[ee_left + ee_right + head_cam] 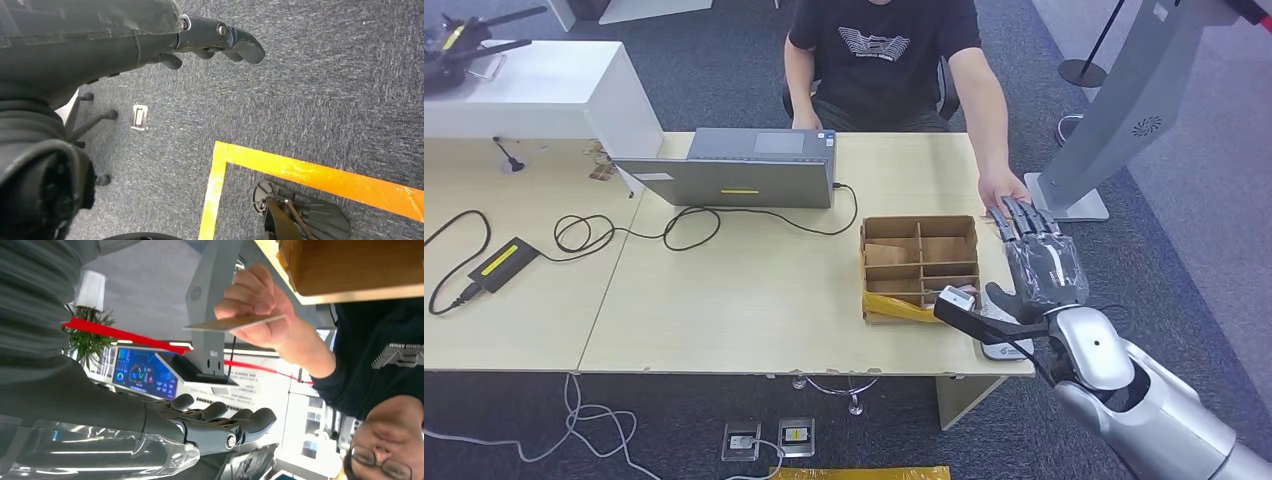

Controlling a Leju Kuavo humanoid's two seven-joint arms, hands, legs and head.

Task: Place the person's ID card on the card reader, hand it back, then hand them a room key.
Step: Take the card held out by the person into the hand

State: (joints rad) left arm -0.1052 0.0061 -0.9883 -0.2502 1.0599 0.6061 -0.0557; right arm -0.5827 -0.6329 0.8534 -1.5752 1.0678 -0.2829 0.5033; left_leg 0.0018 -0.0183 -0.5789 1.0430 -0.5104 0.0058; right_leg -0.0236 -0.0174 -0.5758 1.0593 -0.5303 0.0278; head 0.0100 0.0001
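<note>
**Card offered across the desk, robot's palm waiting**

A seated person's hand (260, 302) pinches a flat card (235, 322) and holds it out over the far right corner of the pale desk (754, 300), just past the divided cardboard box (921, 262) that serves as the landmark here. The robot's right hand (1039, 262) is stretched toward that card just to the right of the box, fingers extended and spread, gripping nothing; in the head view its fingertips reach up to the person's hand, though whether they touch cannot be told. From the wrist camera a gap shows between card and fingers. The card reader (1002, 340), a small white pad, lies on the desk's near edge just right of the box, partly under the robot's thumb. Whether this card is the ID or something else cannot be read.

Judged from how things lie, the exchange is at a handover: nothing rests on the reader, and no room key is visible in the robot's grasp, so placing, returning and the key handout all appear to remain.

The left hand (220, 42) hangs over carpet, fingers loosely curled and holding nothing. A laptop (739, 165) sits well left of the box.
</note>
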